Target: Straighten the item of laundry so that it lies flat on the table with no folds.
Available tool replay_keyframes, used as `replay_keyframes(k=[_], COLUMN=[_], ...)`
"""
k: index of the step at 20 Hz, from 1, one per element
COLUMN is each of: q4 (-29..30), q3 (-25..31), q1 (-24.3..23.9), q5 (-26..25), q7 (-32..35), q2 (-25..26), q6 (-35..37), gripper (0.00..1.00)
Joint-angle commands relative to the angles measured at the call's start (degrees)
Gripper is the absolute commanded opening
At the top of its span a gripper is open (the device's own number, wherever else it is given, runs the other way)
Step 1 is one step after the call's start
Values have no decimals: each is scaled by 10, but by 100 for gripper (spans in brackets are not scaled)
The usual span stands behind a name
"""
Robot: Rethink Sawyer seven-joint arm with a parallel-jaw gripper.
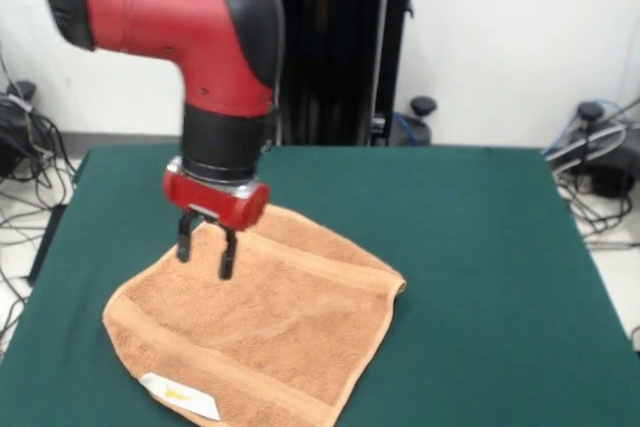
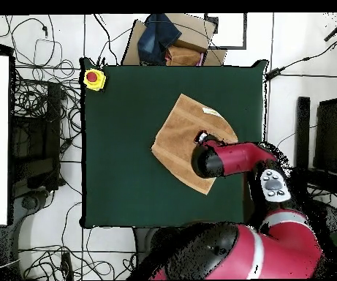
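- Left: the small, roughly square orange-tan terry towel [image 1: 262,322] lies on the front-left part of the large rectangular table with a dark green felt-like top [image 1: 480,247], turned cornerwise so that one corner points to the table's near edge.
- Lower left: a white label with yellow print [image 1: 180,394] sits face up on the towel's near left edge (woven border bands run along two sides).
- Centre left: the red and black arm's gripper [image 1: 204,250] hangs over the towel's middle; its two dark fingers [image 1: 227,255] stand apart with nothing between them, their tips well above the cloth.
- Centre: the towel's middle appears spread in a single layer, without large folds.
- Right: the right corner [image 1: 392,287] looks slightly raised or curled, and the far edge behind the gripper is partly hidden.
- Progress, as a judgement: the work seems nearly finished; what remains is to flatten the right corner and confirm the hidden far edge.
- Overhead view: the arm covers part of the towel [image 2: 182,135], which lies towards one side of the table.
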Motion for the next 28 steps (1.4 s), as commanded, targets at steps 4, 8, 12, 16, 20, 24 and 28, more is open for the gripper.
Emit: replay_keyframes(k=[4, 8, 12, 16, 20, 24, 28], q4=[36, 60, 34, -19, -98, -146, -183], q3=[-48, -37, -85, -178, -296, -339, -374], q1=[119, 159, 222, 273, 344, 356, 352], q5=[51, 67, 92, 109, 159, 207, 235], q7=[101, 94, 113, 151, 214, 205, 216], q2=[18, 2, 13, 92, 190, 239, 283], q6=[-23, -29, 28, 38, 128, 203, 216], gripper=[100, 100, 100, 100, 100, 100, 100])
